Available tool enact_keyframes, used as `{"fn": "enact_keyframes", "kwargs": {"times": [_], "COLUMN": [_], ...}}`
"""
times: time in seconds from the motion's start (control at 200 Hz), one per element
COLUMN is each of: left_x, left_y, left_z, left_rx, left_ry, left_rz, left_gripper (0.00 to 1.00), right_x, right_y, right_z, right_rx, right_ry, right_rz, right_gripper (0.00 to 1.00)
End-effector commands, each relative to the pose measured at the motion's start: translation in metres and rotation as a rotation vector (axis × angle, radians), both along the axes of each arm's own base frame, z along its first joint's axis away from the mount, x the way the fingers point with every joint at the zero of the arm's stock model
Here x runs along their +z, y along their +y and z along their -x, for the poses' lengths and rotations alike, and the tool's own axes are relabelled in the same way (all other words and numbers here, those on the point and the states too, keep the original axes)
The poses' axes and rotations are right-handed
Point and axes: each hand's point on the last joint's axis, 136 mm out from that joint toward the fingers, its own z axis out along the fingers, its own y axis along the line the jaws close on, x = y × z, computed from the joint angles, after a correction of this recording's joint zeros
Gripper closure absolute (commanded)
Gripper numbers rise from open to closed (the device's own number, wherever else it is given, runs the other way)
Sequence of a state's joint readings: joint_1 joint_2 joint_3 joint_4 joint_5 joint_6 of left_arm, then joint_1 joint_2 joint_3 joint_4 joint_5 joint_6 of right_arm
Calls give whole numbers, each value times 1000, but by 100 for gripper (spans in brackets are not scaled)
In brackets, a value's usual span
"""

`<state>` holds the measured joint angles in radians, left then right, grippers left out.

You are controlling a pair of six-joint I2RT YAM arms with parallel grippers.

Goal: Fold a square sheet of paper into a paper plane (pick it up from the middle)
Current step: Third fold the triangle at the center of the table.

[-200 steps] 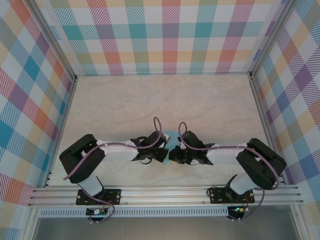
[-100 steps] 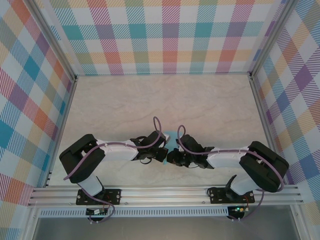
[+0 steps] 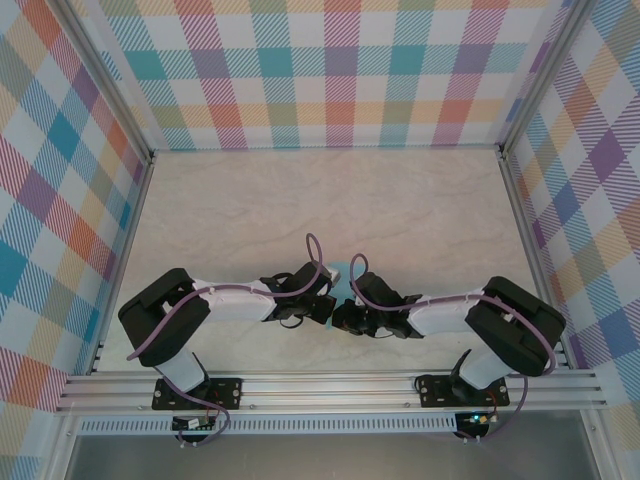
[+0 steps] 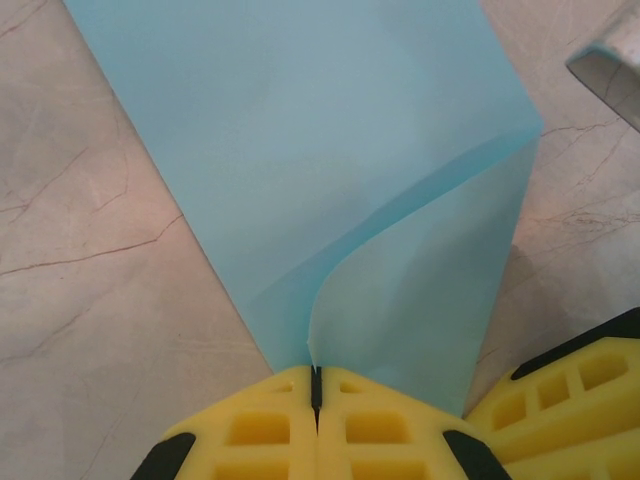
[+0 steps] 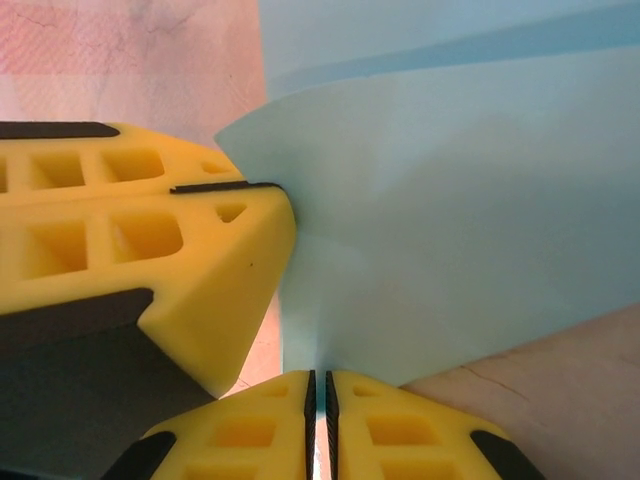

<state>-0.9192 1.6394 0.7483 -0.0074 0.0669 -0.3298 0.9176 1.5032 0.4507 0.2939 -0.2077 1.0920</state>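
1. Left wrist view: your square sheet of paper (image 4: 330, 170) lies on the bench (image 4: 80, 260) between both arms, its near part lifted and curling over double.
2. I judge you're at an early fold: no dart shape yet, most creases remain.
3. Your left gripper (image 4: 315, 385) is pressed together, pinching the sheet's near edge.
4. Your right gripper (image 5: 318, 388) is slightly open at the sheet, just beside.

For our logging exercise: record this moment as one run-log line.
left claw: shut on paper | right claw: slightly open at paper | paper: bent between claws
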Motion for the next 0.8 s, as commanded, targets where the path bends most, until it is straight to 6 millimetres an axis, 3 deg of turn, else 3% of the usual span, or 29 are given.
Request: {"fn": "enact_keyframes", "kwargs": {"times": [0.0, 0.245, 0.525, 0.795], "left_x": [-22, -21, -21, -24], "left_y": [26, 25, 25, 26], "left_z": [12, 12, 10, 9], "left_rx": [29, 24, 31, 38], "left_ry": [71, 87, 107, 120], "left_rz": [-83, -63, -34, -31], "left_gripper": [100, 100, 100, 100], "right_x": [9, 13, 24, 24], "right_y": [4, 18, 4, 20], "right_z": [-2, -3, -3, -2], "right_rx": [0, 3, -33, -9], "right_ry": [-24, -36, -79, -70], "right_rz": [-4, -46, -37, -62], "right_gripper": [86, 86, 86, 86]}}
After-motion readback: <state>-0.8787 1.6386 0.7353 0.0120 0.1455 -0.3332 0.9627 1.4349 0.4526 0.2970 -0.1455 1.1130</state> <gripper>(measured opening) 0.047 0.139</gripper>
